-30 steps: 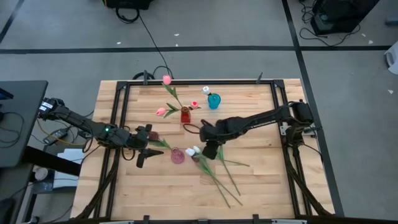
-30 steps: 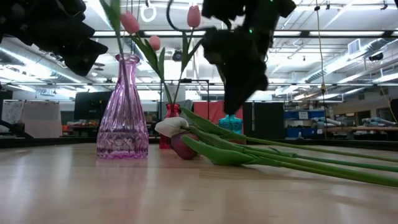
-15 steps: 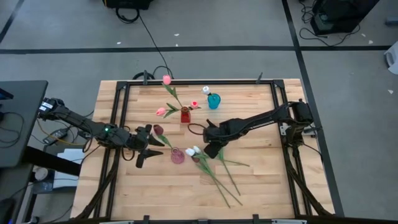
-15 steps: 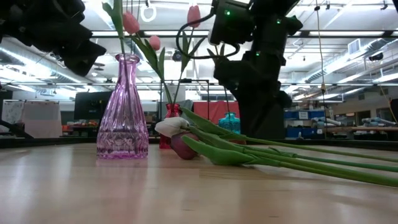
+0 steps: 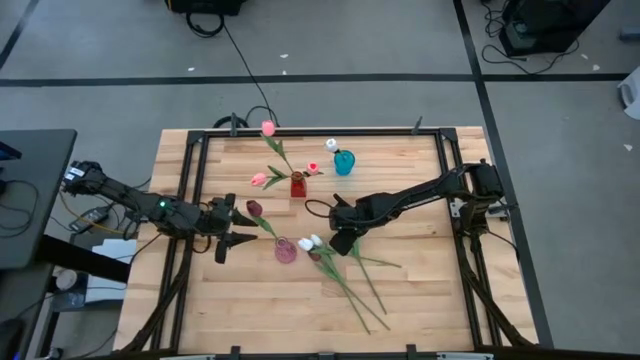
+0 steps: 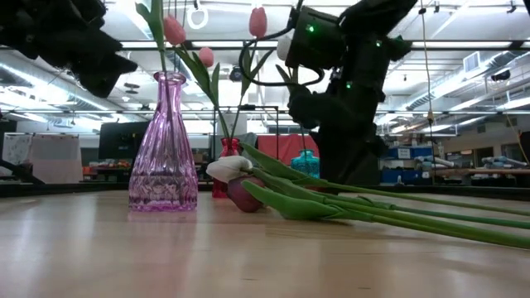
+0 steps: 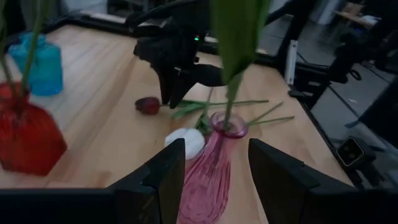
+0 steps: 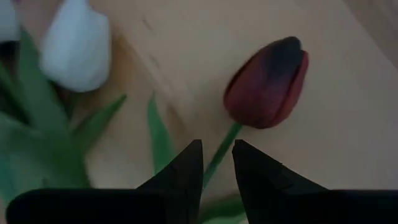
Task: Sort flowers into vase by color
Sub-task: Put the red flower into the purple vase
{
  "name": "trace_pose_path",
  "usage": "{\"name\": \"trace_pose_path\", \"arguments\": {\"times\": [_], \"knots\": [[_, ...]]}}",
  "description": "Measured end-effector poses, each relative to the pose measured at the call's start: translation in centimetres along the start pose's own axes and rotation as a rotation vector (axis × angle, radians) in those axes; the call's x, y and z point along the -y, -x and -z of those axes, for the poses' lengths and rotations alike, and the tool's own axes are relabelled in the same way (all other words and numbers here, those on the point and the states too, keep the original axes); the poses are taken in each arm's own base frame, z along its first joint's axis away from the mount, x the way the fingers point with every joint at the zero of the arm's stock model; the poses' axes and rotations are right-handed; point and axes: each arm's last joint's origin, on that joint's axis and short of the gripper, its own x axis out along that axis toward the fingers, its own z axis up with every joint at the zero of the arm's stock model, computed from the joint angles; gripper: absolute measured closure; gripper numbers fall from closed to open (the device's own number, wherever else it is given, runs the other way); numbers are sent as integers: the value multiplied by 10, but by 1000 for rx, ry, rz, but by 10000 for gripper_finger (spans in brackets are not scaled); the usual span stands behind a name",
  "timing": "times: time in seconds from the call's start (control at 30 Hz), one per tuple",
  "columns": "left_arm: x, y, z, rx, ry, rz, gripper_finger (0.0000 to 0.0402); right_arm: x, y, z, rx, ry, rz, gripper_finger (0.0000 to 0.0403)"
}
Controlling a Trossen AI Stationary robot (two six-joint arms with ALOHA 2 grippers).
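A dark maroon tulip (image 8: 267, 84) lies on the tabletop (image 5: 420, 290) among the loose flowers (image 5: 345, 270) beside the pink vase (image 5: 286, 250), its stem between the narrowly parted fingers of the right gripper (image 8: 216, 165). The left gripper (image 7: 214, 162) hangs part open, just beside the pink vase.

Near half of bench (image 5: 260, 310): loose tulip stems across the wood.
Centre: pink vase (image 5: 286, 251) stands upright, loose tulips (image 5: 350, 275) fanned on the wood just beside it.
Far side: red vase (image 5: 298, 185) and blue vase (image 5: 344, 162) with leaning stems.
Over centre: left gripper (image 5: 226, 246) and right gripper (image 5: 338, 243) flank the pink vase.
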Motion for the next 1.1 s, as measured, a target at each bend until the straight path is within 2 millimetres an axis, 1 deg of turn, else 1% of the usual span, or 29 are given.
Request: {"name": "trace_pose_path", "arguments": {"times": [0.17,0.27,0.33,0.5,0.53,0.6,0.67,0.73,0.8,0.9,1.1], "knots": [[-1,0,2,-20,45,-10,220,3,-4,4,0,3,4,304],[-1,0,2,-24,57,-9,220,4,-5,4,-1,22,12,314],[-1,0,3,-31,58,-6,220,4,-5,4,8,25,20,328],[0,0,3,-38,59,9,220,5,-4,4,8,36,37,387],[0,0,3,-40,57,12,220,6,-4,4,3,43,43,392],[0,0,4,-44,54,14,220,7,0,4,5,46,41,390],[0,0,4,-51,49,19,220,5,10,2,38,53,23,389],[0,1,4,-52,44,31,220,-1,22,1,130,89,15,394],[0,2,3,-44,28,38,220,-10,34,-2,258,150,0,397],[1,2,0,-16,5,48,220,-22,52,-11,436,262,-60,395],[3,2,-5,43,-27,64,220,-42,71,-33,780,554,-156,393]]}}
